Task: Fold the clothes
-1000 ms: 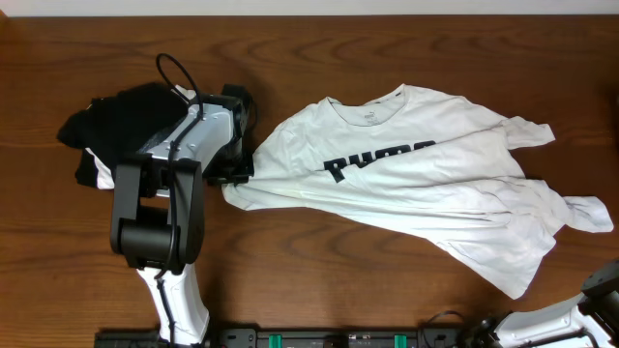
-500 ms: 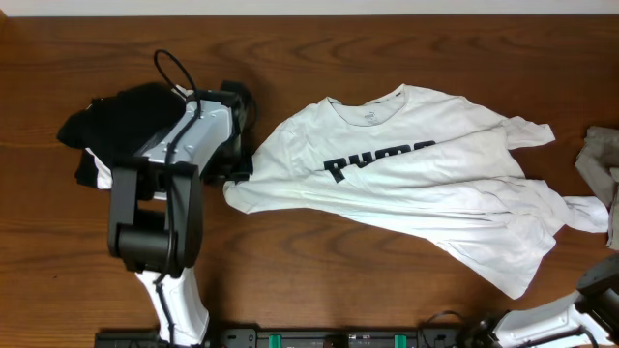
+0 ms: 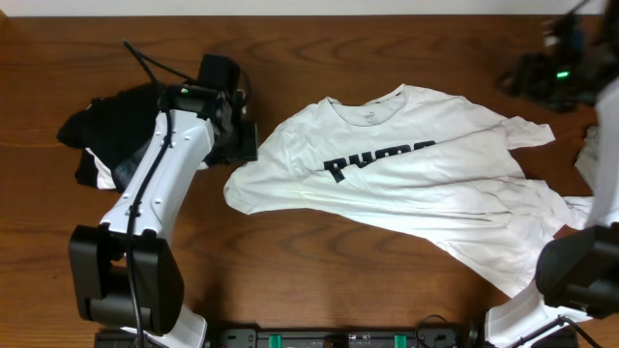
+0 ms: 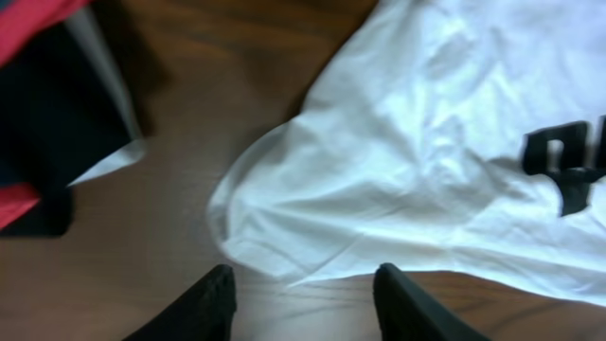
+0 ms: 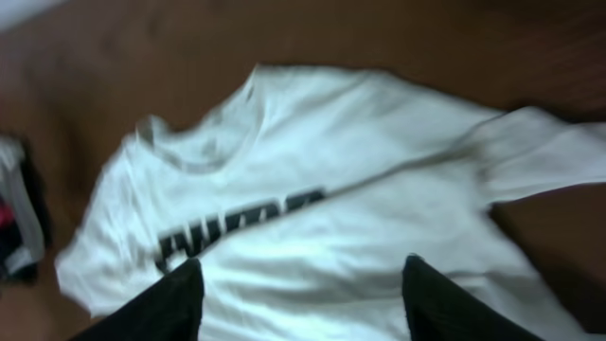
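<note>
Presently the large white short-sleeved cotton T-shirt lies spread and wrinkled on the brown wooden worktop, its black block lettering facing up. The left fingers stand parted and hold nothing, just beside the shirt's edge nearest the heap of black garments. The right fingers are also spread and empty, well above the table near the shirt's right sleeve.

The left arm reaches from the near edge of the bench toward the shirt's left sleeve. The left hand points down well above the surface with its fingers spread apart. The right arm rises along the right edge, and the right hand hangs high near the far right corner, fingers likewise apart.
</note>
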